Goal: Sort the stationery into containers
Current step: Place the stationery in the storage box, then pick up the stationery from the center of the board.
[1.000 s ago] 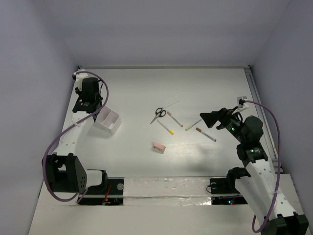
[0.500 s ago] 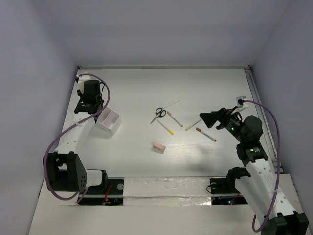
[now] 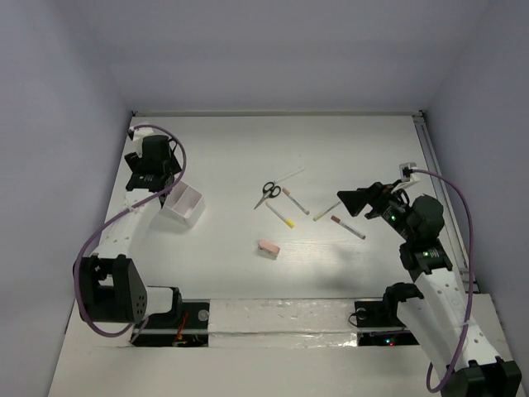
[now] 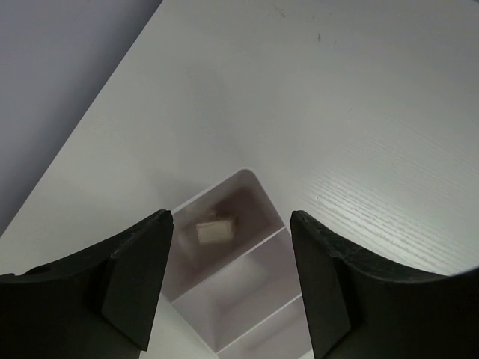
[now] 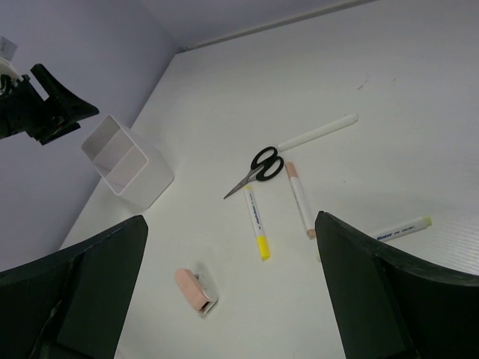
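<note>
1. Top view: my left gripper [image 3: 168, 186] hangs over the white box [image 3: 187, 217]. The scissors [image 3: 267, 193], yellow-ended pen [image 3: 281, 216] and small stapler [image 3: 268, 248] lie well apart from the box, nearer my right gripper [image 3: 357, 201].
2. Left wrist: the jaws are spread wide. A boxed eraser [image 4: 215, 230] lies in the box's far compartment.
3. Right wrist: the jaws are spread wide, holding nothing. The scissors lie just beside the pens.

White table [image 3: 231, 157], pale walls [image 3: 273, 50] — lilac-grey

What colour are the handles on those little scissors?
Black; the right wrist view shows the scissors best.
</note>
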### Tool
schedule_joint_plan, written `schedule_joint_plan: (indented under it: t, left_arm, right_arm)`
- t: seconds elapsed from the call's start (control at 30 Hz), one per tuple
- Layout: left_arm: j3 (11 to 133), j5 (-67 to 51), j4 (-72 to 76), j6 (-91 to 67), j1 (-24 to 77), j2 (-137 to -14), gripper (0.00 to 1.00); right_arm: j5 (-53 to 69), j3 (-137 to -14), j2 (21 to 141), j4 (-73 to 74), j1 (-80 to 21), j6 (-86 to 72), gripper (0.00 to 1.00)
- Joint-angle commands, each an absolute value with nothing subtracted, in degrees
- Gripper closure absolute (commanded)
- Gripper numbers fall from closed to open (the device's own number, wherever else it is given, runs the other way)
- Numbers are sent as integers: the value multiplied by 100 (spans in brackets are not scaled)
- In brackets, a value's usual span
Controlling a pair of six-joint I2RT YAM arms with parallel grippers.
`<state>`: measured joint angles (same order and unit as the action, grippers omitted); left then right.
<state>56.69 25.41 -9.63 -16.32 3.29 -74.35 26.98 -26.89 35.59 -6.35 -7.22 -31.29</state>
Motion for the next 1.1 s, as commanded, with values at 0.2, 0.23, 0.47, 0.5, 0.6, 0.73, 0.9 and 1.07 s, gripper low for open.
schedule_joint_plan:
  t: [0.2, 0.23, 0.47, 0.5, 0.6, 0.73, 0.9, 1.07]
  left_arm:
    - [5704, 2427, -975, -1678, 1639, -6575, 38]
    - [5669, 2374, -1045, -1731, 1905, -6452, 38]
    - [4677, 1828, -880, -3478, 4584, -6232, 39]
    - [4389, 1898, -783, -4046, 4910, -6240, 39]
    - [4114, 2099, -510, -4788, 5957, -6442, 35]
    - [4078, 2320, -230, -5597, 6696, -6907, 29]
    - [3841, 2250, 333, -5836, 6829, -7435, 28]
    - [3735, 2355, 527, -5862, 6829, -7699, 28]
  right_arm:
    - [2742, -2742, 3489, -809, -773, -3032, 0]
    - [2725, -2742, 3498, -800, -773, -3024, 0]
    - [2663, -2768, 3515, -738, -773, -2980, 0]
    - [2654, -2786, 3516, -712, -773, -2953, 0]
    - [2619, -2812, 3516, -668, -773, -2927, 0]
    - [2558, -2821, 3516, -607, -773, -2883, 0]
    - [2575, -2830, 3533, -589, -773, -2865, 0]
    - [2628, -2821, 3595, -624, -773, -2874, 0]
